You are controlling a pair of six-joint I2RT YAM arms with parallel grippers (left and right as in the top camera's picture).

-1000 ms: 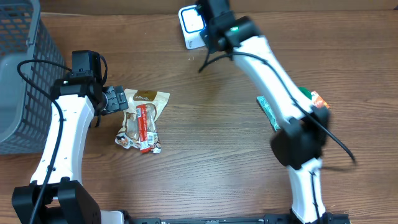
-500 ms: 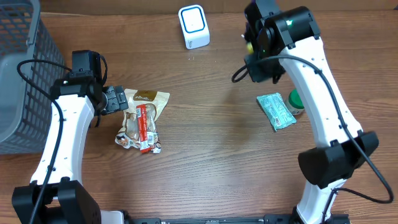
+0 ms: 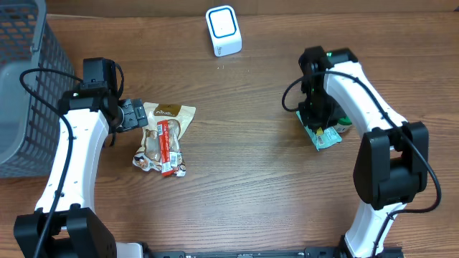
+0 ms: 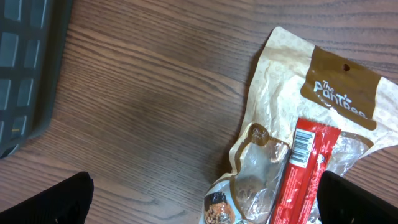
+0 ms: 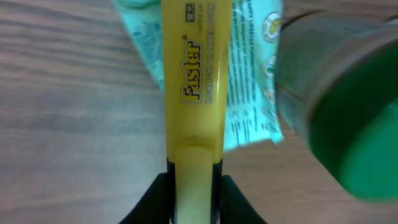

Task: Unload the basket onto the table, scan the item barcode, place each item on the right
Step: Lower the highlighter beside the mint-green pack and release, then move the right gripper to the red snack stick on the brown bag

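My right arm has swung back from the scanner (image 3: 223, 30) at 12 o'clock and now hangs over the pile at 3 o'clock. My left arm has not stirred.

Nearest in, my right tool (image 5: 189, 193) is closed narrow on the yellow Faster highlighter (image 5: 189, 93), the barrel running straight out from between the fingers. It lies above a mint-green packet (image 5: 249, 68), with a green-capped bottle (image 5: 339, 112) just beside it at 3 o'clock. I judge the pass at the scanner is over for this item and what is left is to set it down with the others.

My left tool (image 3: 133, 115) stands wide over the worktop (image 3: 244, 158) at 9 o'clock, holding nothing, next to the snack pouch (image 4: 323, 93) and the red-wrapped stick (image 4: 308, 168) on top of it. The stick shows a barcode, so it looks a likely next candidate.

From above, my right arm covers all but the yellow tip of the highlighter. I see no barcode on it. The bottle is blurred and cut off at the edge. The grey basket (image 3: 21, 86) at 10 o'clock is only partly in frame.
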